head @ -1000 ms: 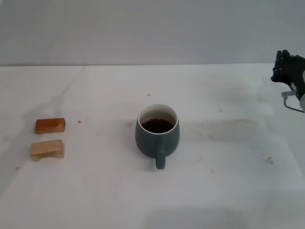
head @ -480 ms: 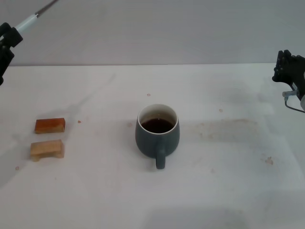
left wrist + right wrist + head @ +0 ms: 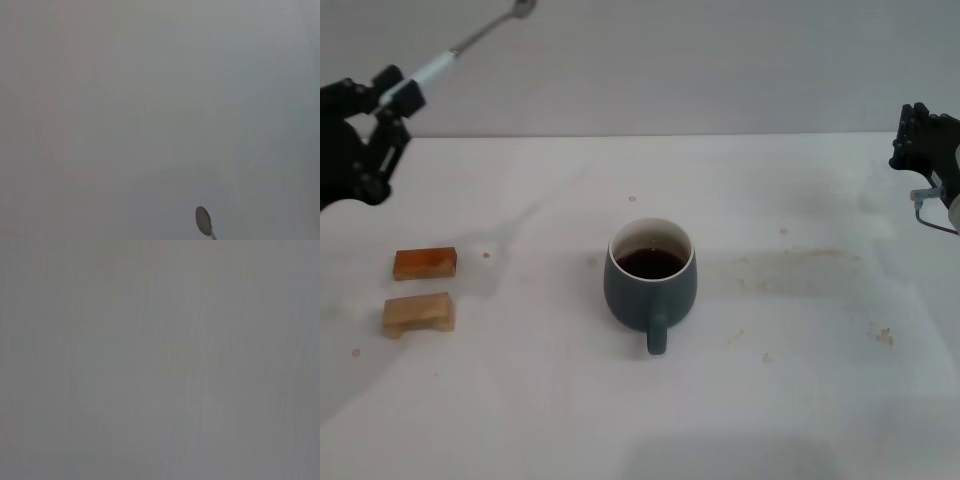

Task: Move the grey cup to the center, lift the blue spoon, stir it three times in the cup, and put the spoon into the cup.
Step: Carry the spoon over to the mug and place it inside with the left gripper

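At desk centre sits the grey cup (image 3: 651, 281), upright, handle toward the robot, dark brown liquid inside. Cup looks already placed, so I judge the centring step done and the spoon lift done too.

Blue spoon (image 3: 455, 52) is up in the air, far to the left and well above the desk, well apart from the cup. Its long axis runs diagonal: pale handle low at the left gripper (image 3: 388, 104), metal bowl high, pointing up and toward the cup's side. Left wrist view catches only the spoon's bowl against a blank wall.

Left gripper fingers are clamped on the handle end. Cup lies to the right and below those fingers, so the coming move likely needs a carry rightward plus a tip-over to bring the bowl down into the mug. Bowl currently points the wrong way for stirring.

Right gripper (image 3: 923, 140) is parked at the right edge, raised; fingers closed. Left arm is the one at work.

Two small wooden blocks (image 3: 420, 288) lie on the desk (image 3: 800, 380) below the left gripper, out of the path.
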`<state>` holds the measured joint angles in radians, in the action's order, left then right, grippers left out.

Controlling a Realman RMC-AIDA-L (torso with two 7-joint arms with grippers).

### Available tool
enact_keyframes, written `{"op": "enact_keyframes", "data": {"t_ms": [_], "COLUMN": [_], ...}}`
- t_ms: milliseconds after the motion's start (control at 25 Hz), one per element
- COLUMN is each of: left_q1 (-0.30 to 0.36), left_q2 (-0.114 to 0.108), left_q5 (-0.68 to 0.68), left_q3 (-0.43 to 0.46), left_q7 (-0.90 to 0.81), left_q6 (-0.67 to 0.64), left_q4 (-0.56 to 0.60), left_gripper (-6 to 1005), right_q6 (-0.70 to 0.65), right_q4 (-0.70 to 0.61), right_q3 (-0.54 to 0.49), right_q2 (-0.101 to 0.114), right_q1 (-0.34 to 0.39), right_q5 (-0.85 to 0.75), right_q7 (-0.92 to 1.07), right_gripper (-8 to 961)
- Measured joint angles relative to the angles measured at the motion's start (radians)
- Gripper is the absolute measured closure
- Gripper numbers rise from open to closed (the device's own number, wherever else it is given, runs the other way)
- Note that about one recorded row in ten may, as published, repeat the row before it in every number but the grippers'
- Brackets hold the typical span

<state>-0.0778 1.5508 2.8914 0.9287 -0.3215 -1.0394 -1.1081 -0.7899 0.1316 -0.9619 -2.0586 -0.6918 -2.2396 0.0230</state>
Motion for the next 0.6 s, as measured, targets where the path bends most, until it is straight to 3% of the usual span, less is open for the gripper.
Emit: {"op": "enact_keyframes", "data": {"t_ms": [200,320,400,480,600], "left_q1": [0.004,0.004,0.007,0.007,0.004], "left_q2": [-0.011,-0.011,-0.043,-0.043,-0.075], "left_q5": [0.000,0.000,0.000,0.000,0.000], "left_q3": [-0.022,-0.022,-0.027,-0.027,-0.036], "left_q7": [0.128,0.128,0.164,0.164,0.166], "left_q6": [0.179,0.179,0.319,0.319,0.415], "left_q4": [-0.120,-0.120,-0.208,-0.208,-0.269], "left_gripper": [825,825,824,824,823], "right_q6": [0.008,0.009,0.013,0.016,0.022], "right_q4": [0.002,0.002,0.003,0.004,0.009], "right_q3": [-0.001,-0.001,-0.002,-0.003,-0.009], "right_q2": [0.001,0.001,0.001,0.001,0.003], "right_q1": [-0.001,-0.002,-0.004,-0.005,-0.006], "right_q5": [0.000,0.000,0.000,0.000,0.000], "right_q7": [0.000,0.000,0.000,0.000,0.000], "right_gripper": [879,880,880,880,880]}}
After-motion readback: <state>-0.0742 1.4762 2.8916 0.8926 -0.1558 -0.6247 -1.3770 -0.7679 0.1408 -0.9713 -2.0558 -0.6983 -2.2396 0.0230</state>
